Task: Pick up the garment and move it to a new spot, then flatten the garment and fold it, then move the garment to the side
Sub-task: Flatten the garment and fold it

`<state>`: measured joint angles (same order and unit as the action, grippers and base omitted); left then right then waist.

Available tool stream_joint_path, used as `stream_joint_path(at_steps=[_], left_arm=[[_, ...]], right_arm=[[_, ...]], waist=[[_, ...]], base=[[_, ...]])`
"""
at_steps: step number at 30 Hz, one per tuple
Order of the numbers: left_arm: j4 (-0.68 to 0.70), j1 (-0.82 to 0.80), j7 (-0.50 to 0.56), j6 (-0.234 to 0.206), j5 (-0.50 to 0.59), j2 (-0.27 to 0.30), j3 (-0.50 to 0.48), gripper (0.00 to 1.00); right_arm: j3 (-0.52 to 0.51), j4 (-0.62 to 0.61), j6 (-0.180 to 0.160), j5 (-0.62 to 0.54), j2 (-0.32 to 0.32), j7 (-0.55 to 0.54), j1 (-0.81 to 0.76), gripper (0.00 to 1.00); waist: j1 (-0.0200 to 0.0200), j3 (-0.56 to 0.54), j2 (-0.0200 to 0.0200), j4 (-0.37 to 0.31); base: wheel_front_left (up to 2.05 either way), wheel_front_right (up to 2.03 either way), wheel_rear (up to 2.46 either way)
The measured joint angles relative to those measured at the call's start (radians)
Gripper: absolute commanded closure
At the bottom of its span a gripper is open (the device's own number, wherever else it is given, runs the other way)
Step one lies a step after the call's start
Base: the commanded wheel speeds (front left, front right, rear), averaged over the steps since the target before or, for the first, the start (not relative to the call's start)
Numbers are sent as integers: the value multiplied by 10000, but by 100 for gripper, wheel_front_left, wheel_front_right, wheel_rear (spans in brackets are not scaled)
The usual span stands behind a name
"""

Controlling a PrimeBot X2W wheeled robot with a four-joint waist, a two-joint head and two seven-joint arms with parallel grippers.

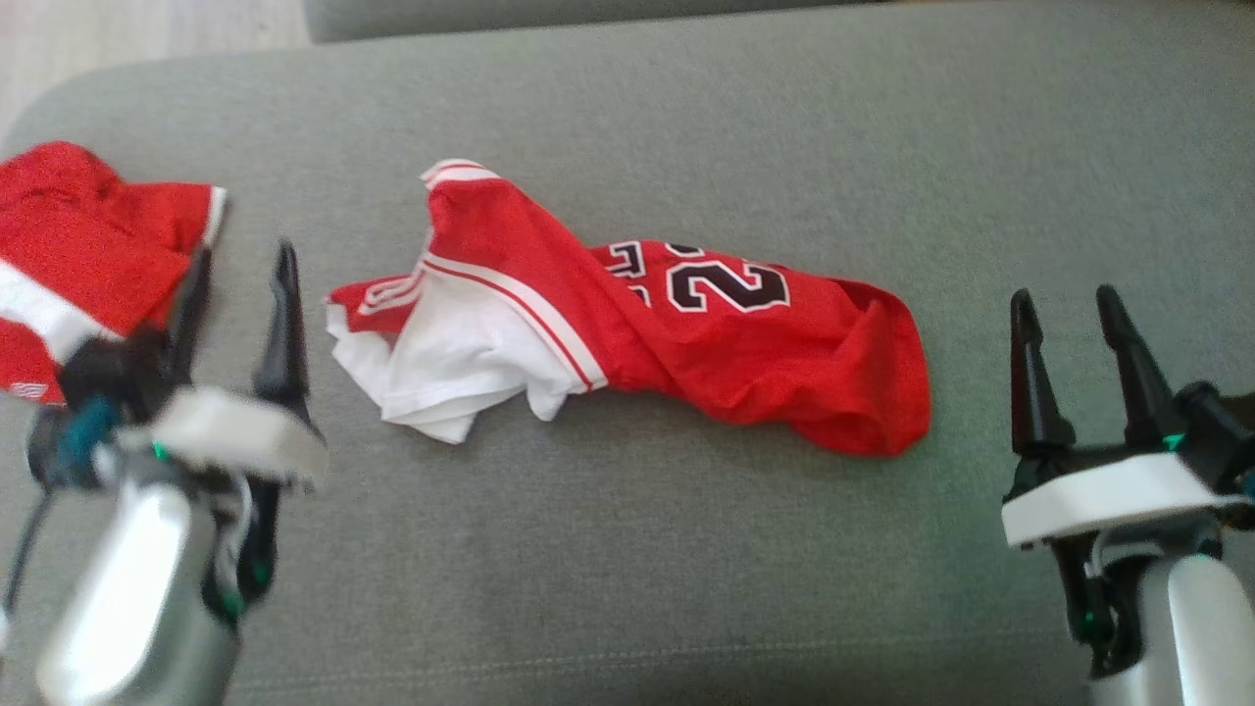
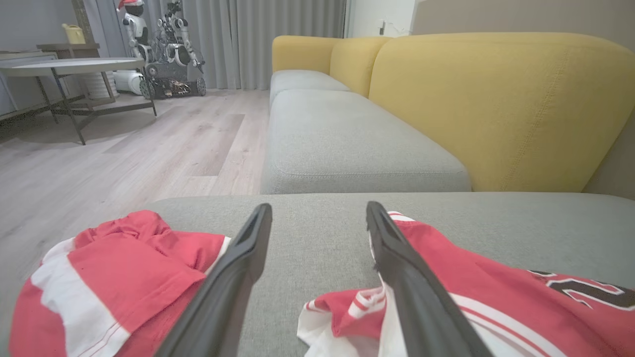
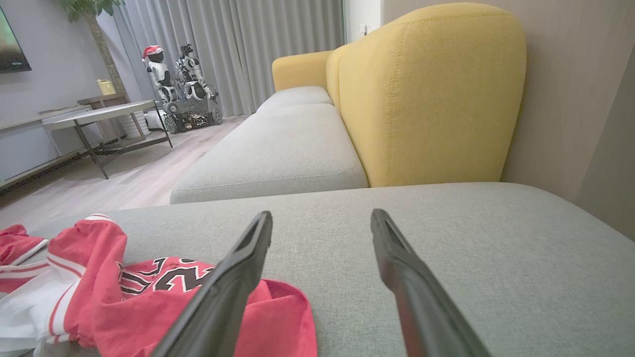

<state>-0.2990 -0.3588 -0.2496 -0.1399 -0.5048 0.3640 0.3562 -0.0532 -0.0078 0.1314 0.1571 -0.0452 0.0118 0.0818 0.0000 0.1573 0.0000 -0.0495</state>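
1. Looking at a red jersey [image 1: 706,333] crumpled about mid-way across the grey sofa cushion [image 1: 686,569], stretched left to right, white striped end bunched toward the left, black number facing up.
2. Got the left gripper [image 1: 243,253] hovering just left of that white end, spread wide, gripping nothing.
3. From the left wrist view, can't tell about one finger [image 2: 397,267] against the jersey's edge: touching it or just in front of it.
4. Got the right gripper [image 1: 1065,297] off past the jersey's red end, also spread wide and empty, with a strip of bare cushion in between.
5. Also spotted a second red-and-white garment [image 1: 88,245] at the far left of the cushion, partly tucked behind the left gripper.
6. Further back: yellow backrest [image 2: 496,109], wood floor [image 2: 124,148], a low table [image 2: 74,67] and another robot [image 2: 163,54] parked by the curtains [image 2: 278,39].
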Motion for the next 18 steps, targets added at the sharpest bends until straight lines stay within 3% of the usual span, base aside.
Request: stream_joint_path(at_steps=[9,18], left_arm=[[2094,2776,2,-805,546,-17,-109,0],[2587,3033,249,-834,635,115,169,0]], right_arm=[[105,17,0,-77,2,-234,-681,0],[184,19,0,-73,2,-397,-946,0]], waist=[[0,-773,0,426],[0,-960,0,515]], base=[[0,0,0],[0,0,0]])
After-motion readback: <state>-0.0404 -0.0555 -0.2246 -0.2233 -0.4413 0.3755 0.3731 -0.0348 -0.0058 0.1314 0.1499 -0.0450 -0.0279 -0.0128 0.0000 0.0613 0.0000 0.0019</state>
